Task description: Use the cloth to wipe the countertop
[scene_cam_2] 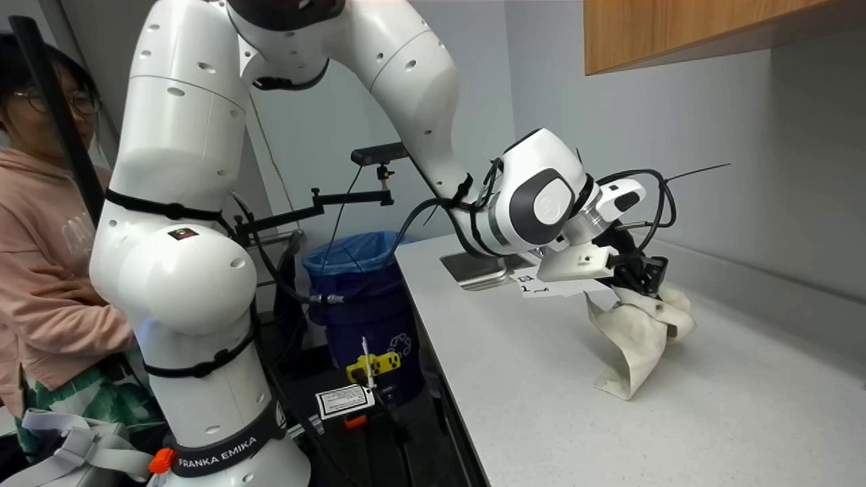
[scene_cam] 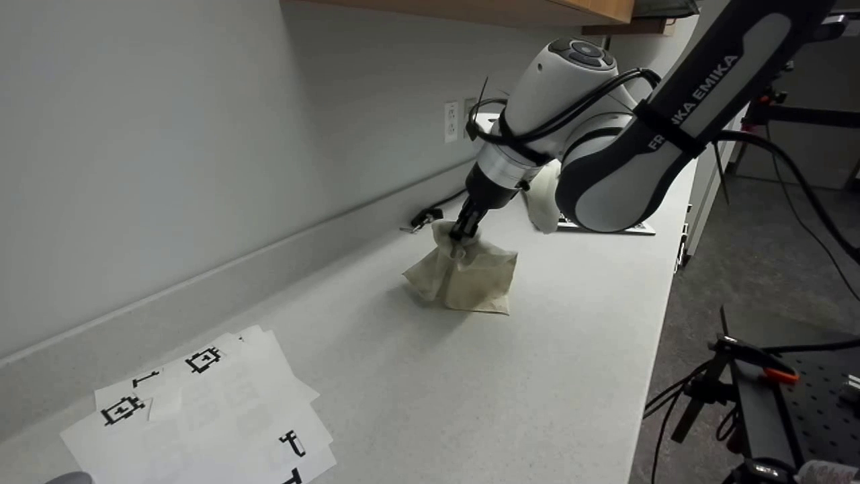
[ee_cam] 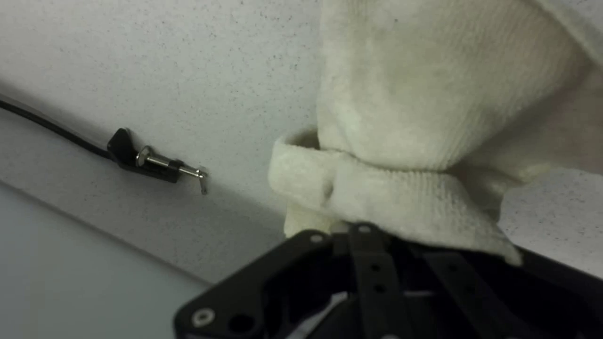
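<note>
The cloth (scene_cam: 478, 286) is cream-coloured and hangs in folds from my gripper (scene_cam: 463, 235) over the light speckled countertop (scene_cam: 537, 383). In the other exterior angle the cloth (scene_cam_2: 639, 341) drapes down under the gripper (scene_cam_2: 651, 287), with one long corner reaching down to the counter or just above it; I cannot tell which. In the wrist view the cloth (ee_cam: 400, 94) fills the upper right, and a folded band of it lies across the fingertips (ee_cam: 377, 230). The fingers are shut on the cloth's upper part, and their tips are hidden by it.
A black cable with a small metal-tipped clamp (ee_cam: 155, 162) lies by the backsplash, left of the cloth in the wrist view. White papers with black markings (scene_cam: 201, 410) lie on the counter. A metal sink or tray (scene_cam_2: 473, 267) is at the far end. A wooden cabinet (scene_cam_2: 676, 34) hangs above.
</note>
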Available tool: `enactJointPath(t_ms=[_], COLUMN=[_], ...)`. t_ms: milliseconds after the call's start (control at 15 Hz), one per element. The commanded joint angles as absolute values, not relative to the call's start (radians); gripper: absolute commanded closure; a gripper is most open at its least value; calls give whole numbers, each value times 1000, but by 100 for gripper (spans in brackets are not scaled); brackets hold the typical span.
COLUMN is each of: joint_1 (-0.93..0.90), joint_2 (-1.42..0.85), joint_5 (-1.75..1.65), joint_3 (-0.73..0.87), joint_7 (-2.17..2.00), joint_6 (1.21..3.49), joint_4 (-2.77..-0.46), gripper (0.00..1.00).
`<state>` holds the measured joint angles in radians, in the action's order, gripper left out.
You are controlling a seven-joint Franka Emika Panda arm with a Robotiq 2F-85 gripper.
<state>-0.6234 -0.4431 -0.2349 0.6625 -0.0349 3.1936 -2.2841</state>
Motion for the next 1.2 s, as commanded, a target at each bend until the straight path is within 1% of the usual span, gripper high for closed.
enactJointPath(t_ms=[0, 200, 467, 1133], joint_1=[-558, -456, -262, 98], joint_2=[-426, -416, -418, -500], joint_5=[-197, -170, -104, -51], joint_3=[581, 481, 312, 9], joint_7=[-63, -68, -49, -25], joint_6=[3208, 3225, 3248, 3217], joint_4=[-2308, -2327, -2327, -2284], gripper=[99, 99, 99, 99])
